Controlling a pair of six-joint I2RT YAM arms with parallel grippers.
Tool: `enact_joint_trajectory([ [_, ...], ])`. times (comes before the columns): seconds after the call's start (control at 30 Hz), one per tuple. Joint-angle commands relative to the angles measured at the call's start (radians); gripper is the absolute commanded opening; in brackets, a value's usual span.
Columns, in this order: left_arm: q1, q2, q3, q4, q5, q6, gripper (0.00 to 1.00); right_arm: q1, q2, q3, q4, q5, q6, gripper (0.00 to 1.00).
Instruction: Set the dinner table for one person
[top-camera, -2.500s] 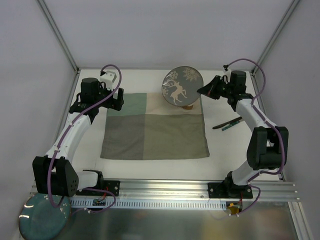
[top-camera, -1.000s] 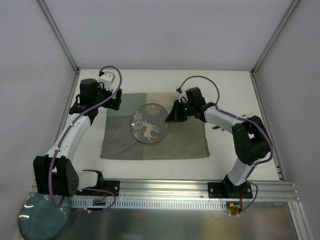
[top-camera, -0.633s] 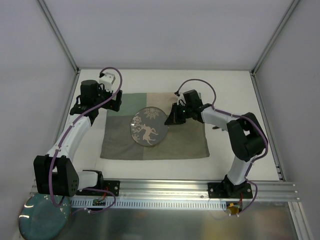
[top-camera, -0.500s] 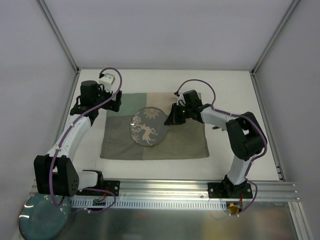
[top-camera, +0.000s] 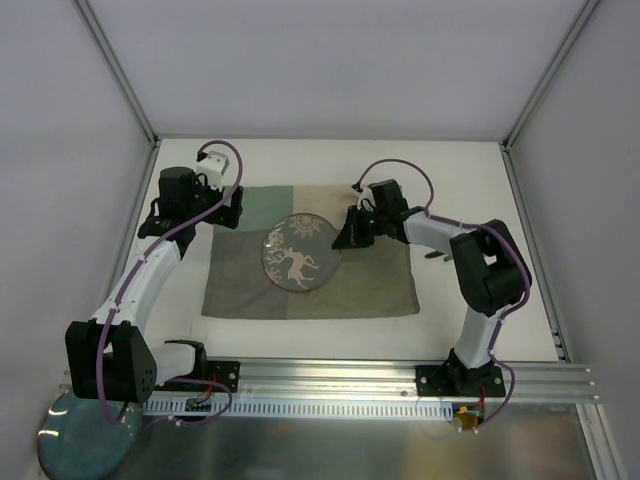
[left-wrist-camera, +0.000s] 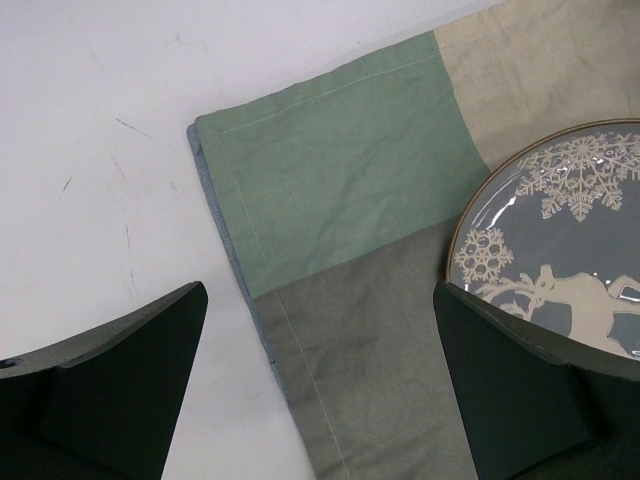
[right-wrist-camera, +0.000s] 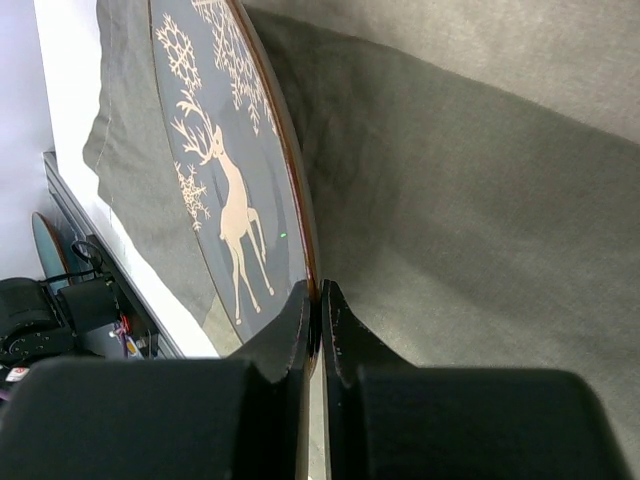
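A round grey plate (top-camera: 298, 251) with a cream deer and snowflakes lies low over the middle of the green-and-beige patchwork mat (top-camera: 370, 285) on the white dinner table (top-camera: 460, 320). My right gripper (top-camera: 341, 238) is shut on the plate's right rim. In the right wrist view its fingers (right-wrist-camera: 318, 292) pinch the brown rim, and the plate (right-wrist-camera: 215, 150) tilts a little over the mat (right-wrist-camera: 480, 200). My left gripper (top-camera: 230, 207) is open and empty over the mat's back left corner. The left wrist view (left-wrist-camera: 320, 290) shows the mat (left-wrist-camera: 340, 190) and the plate's edge (left-wrist-camera: 560, 220).
Dark utensils (top-camera: 433, 257) lie on the table right of the mat, mostly hidden behind my right arm. A teal plate (top-camera: 85, 440) sits off the table at the near left, below the aluminium rail (top-camera: 330, 385). White walls enclose the table.
My right gripper carried the plate from the back of the table to the mat's middle and lowered it. In the last half second it barely moved. My left arm shifted slightly.
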Motion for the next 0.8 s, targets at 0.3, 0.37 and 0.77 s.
enact_joint_trajectory([
  [0.3, 0.008, -0.018, -0.005, 0.023, 0.048, -0.024, 0.99, -0.071, 0.016, 0.054, 0.025, 0.007, -0.072, 0.00],
  [0.37, 0.008, -0.016, -0.006, 0.023, 0.053, -0.026, 0.99, -0.074, 0.022, 0.055, 0.025, 0.004, -0.068, 0.03],
  [0.77, 0.008, -0.005, -0.014, 0.023, 0.059, -0.026, 0.99, -0.091, 0.034, 0.077, 0.002, 0.004, -0.086, 0.32],
])
